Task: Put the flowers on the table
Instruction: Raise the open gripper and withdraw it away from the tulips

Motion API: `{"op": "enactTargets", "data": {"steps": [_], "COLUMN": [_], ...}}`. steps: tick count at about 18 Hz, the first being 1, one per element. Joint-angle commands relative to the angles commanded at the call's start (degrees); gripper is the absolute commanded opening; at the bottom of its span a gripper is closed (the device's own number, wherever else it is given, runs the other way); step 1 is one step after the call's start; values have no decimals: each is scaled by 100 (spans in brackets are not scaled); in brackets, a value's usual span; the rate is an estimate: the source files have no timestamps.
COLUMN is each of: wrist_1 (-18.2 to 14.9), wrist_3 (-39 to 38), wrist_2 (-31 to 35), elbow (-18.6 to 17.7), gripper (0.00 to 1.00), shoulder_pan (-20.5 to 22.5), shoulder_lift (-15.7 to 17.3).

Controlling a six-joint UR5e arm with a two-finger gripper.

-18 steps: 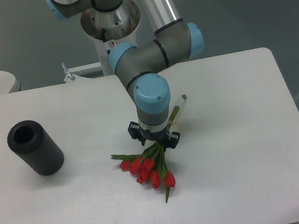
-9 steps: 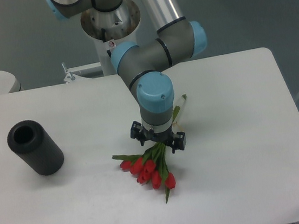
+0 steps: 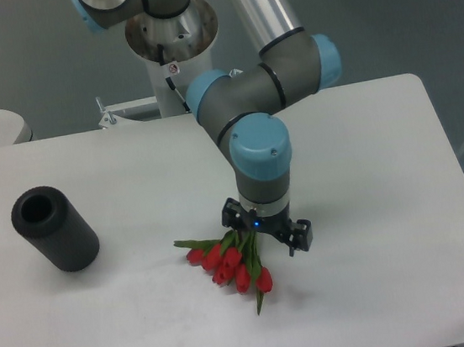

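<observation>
Flowers [image 3: 230, 262] flat on the table [image 3: 372, 207], buds toward camera, stems under spread, empty jaws.

- The arm [image 3: 244, 96] is built of dark grey rounded joint housings with light blue end caps.
- A polished silver tube forms the long upper link.
- Its base column is white, bearing a small round red-and-white sticker.
- The gripper [image 3: 269, 236] is black and blocky, with a small blue light on its body.

A robotics lab: an industrial arm [image 3: 244, 96] on a pedestal beside a white table [image 3: 372, 207].
</observation>
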Motion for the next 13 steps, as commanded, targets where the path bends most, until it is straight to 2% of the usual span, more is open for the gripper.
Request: {"op": "enactTargets", "data": {"steps": [3, 5, 8, 13], "wrist_1": [-201, -220, -246, -237], "wrist_3": [906, 1337, 1786, 2392], "wrist_2": [-9, 0, 0, 0], "elbow": [105, 210, 465, 545], "gripper": [100, 100, 100, 100], "shoulder_pan": [193, 255, 255, 290], "shoulder_lift": [-9, -105, -307, -483]}}
